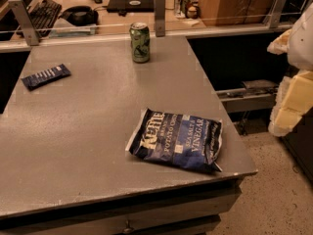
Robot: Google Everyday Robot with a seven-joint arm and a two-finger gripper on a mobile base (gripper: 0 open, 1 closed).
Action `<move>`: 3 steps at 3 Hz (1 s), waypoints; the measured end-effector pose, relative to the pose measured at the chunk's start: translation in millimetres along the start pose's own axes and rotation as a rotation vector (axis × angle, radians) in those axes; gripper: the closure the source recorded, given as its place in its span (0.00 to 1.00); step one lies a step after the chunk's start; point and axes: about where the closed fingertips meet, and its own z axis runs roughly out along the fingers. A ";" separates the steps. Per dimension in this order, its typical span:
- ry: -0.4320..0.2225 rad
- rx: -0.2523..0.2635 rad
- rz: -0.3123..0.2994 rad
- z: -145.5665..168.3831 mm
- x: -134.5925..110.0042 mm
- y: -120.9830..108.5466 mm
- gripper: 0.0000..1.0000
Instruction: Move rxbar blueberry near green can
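Observation:
The rxbar blueberry (pixel 46 76), a small flat dark navy wrapper with white lettering, lies at the far left of the grey table (pixel 88 141). The green can (pixel 140 42) stands upright at the table's back edge, near the middle. The bar is well to the left of the can and somewhat nearer to me. My gripper (pixel 292 97) shows as pale cream-coloured parts at the right edge of the view, off the table's right side and above the floor, far from both things.
A large blue Kettle chip bag (pixel 177 139) lies near the table's front right corner. A low glass rail with metal posts (pixel 160 13) runs behind the table. Behind it are a keyboard (pixel 45 11), a laptop and other cans (pixel 182 1).

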 end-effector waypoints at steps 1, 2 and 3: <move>-0.021 -0.001 -0.014 2.3 -12.8 -1.5 0.00; -0.108 -0.012 -0.070 11.9 -64.7 -6.9 0.00; -0.212 -0.031 -0.182 35.5 -150.1 -18.4 0.00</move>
